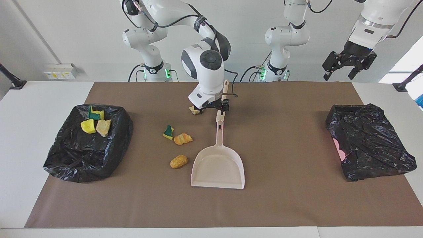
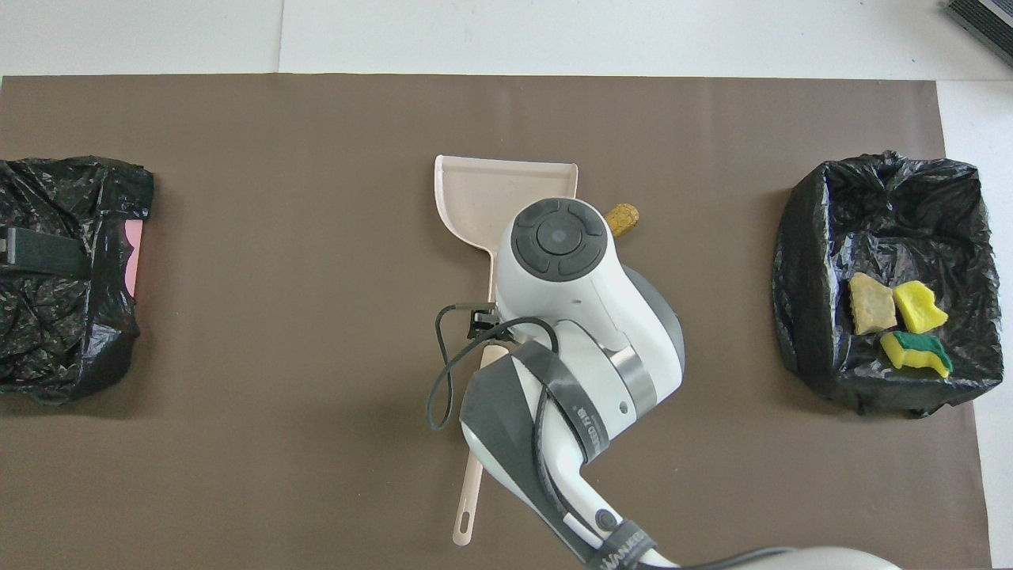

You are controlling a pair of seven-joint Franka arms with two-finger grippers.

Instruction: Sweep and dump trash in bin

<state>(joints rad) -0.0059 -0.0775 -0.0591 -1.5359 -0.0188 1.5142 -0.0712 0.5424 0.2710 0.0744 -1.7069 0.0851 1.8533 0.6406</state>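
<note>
over dustpan [image 1: 218,167] handle: right gripper [image 1: 211,107] raised, jaws spread, empty. overhead hides three chunks beside dustpan. left gripper [image 1: 349,64] aloft, open.

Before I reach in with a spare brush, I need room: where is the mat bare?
Bare mat lies between the dustpan and the empty bag-lined bin, and along the edge farthest from the robots. Crowded: between the dustpan and the bin holding trash, where foam chunks lie under the right gripper.
</note>
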